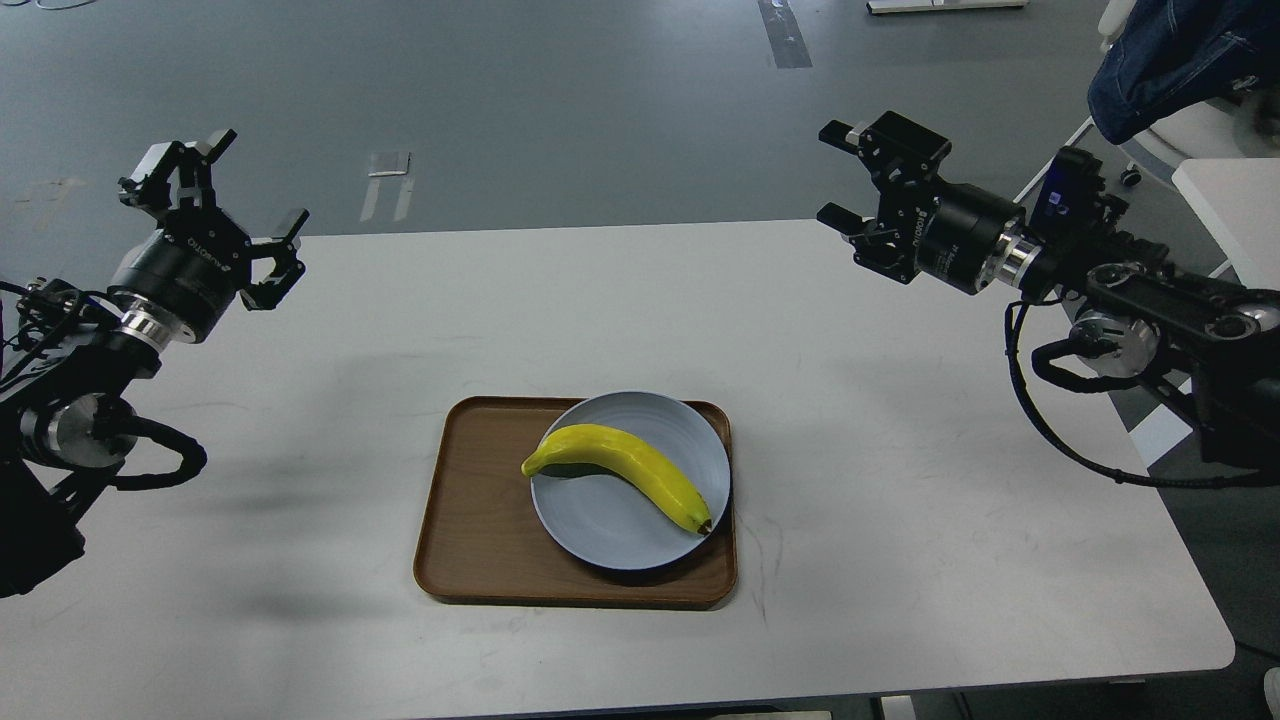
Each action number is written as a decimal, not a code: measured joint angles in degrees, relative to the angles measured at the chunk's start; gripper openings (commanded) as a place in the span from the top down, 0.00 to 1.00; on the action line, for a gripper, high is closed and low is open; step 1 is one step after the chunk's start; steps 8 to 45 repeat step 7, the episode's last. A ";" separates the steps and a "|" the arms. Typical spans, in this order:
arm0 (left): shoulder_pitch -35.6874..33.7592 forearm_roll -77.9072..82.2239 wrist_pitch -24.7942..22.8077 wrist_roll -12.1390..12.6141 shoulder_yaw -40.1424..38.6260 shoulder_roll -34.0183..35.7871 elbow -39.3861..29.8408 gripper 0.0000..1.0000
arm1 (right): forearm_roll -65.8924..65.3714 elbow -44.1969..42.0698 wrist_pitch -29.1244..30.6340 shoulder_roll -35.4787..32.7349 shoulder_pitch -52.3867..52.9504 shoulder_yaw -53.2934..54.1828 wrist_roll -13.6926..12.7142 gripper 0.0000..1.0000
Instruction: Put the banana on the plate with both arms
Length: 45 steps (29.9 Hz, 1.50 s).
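Banana (pixel 625 468): single, curved, bright yellow, greenish stem end at left, dark tip at right; lies across pale grey-blue plate (pixel 610 535). Plate sits on brown wooden tray (pixel 475 510), mid white bench (pixel 900 480). White lettering on both gripper bodies, reading "ROBOTIQ". Left gripper (pixel 252 190): fingers spread, empty, raised. Right gripper (pixel 832 172): fingers spread, empty, raised.

"ROBOTIQ" is printed on both pincers' bodies: left pincer (pixel 222 190), right pincer (pixel 838 172).
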 measured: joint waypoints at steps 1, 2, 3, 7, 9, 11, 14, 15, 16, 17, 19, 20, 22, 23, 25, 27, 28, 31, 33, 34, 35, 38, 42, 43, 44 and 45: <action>0.07 0.07 0.00 0.00 0.00 -0.25 0.04 0.02 | 0.53 -0.10 -0.04 0.18 -2.30 2.64 0.00 0.00; 0.09 0.12 0.00 0.00 0.00 -0.47 0.05 0.02 | 0.88 -0.17 -0.04 0.35 -3.86 4.52 0.00 0.00; 0.10 0.19 0.00 0.00 0.01 -0.72 0.05 0.02 | 1.21 -0.24 -0.03 0.56 -5.57 6.51 0.00 0.00; 0.19 0.43 0.00 0.09 0.08 -1.61 0.24 0.02 | 2.29 -0.42 -0.06 1.43 -11.05 12.43 0.00 0.00; 0.19 0.43 0.00 0.09 0.08 -1.61 0.24 0.02 | 2.29 -0.42 -0.06 1.43 -11.05 12.43 0.00 0.00; 0.19 0.43 0.00 0.09 0.08 -1.61 0.24 0.02 | 2.29 -0.42 -0.06 1.43 -11.05 12.43 0.00 0.00; 0.19 0.43 0.00 0.09 0.08 -1.61 0.24 0.02 | 2.29 -0.42 -0.06 1.43 -11.05 12.43 0.00 0.00; 0.19 0.43 0.00 0.09 0.08 -1.61 0.24 0.02 | 2.29 -0.42 -0.06 1.43 -11.05 12.43 0.00 0.00; 0.19 0.43 0.00 0.09 0.08 -1.61 0.24 0.02 | 2.29 -0.42 -0.06 1.43 -11.05 12.43 0.00 0.00; 0.19 0.43 0.00 0.09 0.08 -1.61 0.24 0.02 | 2.29 -0.42 -0.06 1.43 -11.05 12.43 0.00 0.00; 0.19 0.43 0.00 0.09 0.08 -1.61 0.24 0.02 | 2.29 -0.42 -0.06 1.43 -11.05 12.43 0.00 0.00; 0.19 0.43 0.00 0.09 0.08 -1.61 0.24 0.02 | 2.29 -0.42 -0.06 1.43 -11.05 12.43 0.00 0.00; 0.19 0.43 0.00 0.09 0.08 -1.61 0.24 0.02 | 2.29 -0.42 -0.06 1.43 -11.05 12.43 0.00 0.00; 0.19 0.43 0.00 0.09 0.08 -1.61 0.24 0.02 | 2.29 -0.42 -0.06 1.43 -11.05 12.43 0.00 0.00; 0.19 0.43 0.00 0.09 0.08 -1.61 0.24 0.02 | 2.29 -0.42 -0.06 1.43 -11.05 12.43 0.00 0.00; 0.19 0.43 0.00 0.09 0.08 -1.61 0.24 0.02 | 2.29 -0.42 -0.06 1.43 -11.05 12.43 0.00 0.00; 0.19 0.43 0.00 0.09 0.08 -1.61 0.24 0.02 | 2.29 -0.42 -0.06 1.43 -11.05 12.43 0.00 0.00; 0.19 0.43 0.00 0.09 0.08 -1.61 0.24 0.02 | 2.29 -0.42 -0.06 1.43 -11.05 12.43 0.00 0.00; 0.19 0.43 0.00 0.09 0.08 -1.61 0.24 0.02 | 2.29 -0.42 -0.06 1.43 -11.05 12.43 0.00 0.00; 0.19 0.43 0.00 0.09 0.08 -1.61 0.24 0.02 | 2.29 -0.42 -0.06 1.43 -11.05 12.43 0.00 0.00; 0.19 0.43 0.00 0.09 0.08 -1.61 0.24 0.02 | 2.29 -0.42 -0.06 1.43 -11.05 12.43 0.00 0.00; 0.19 0.43 0.00 0.09 0.08 -1.61 0.24 0.02 | 2.29 -0.42 -0.06 1.43 -11.05 12.43 0.00 0.00; 0.19 0.43 0.00 0.09 0.08 -1.61 0.24 0.02 | 2.29 -0.42 -0.06 1.43 -11.05 12.43 0.00 0.00; 0.19 0.43 0.00 0.09 0.08 -1.61 0.24 0.02 | 2.29 -0.42 -0.06 1.43 -11.05 12.43 0.00 0.00; 0.19 0.43 0.00 0.09 0.08 -1.61 0.24 0.02 | 2.29 -0.42 -0.06 1.43 -11.05 12.43 0.00 0.00; 0.19 0.43 0.00 0.09 0.08 -1.61 0.24 0.02 | 2.29 -0.42 -0.06 1.43 -11.05 12.43 0.00 0.00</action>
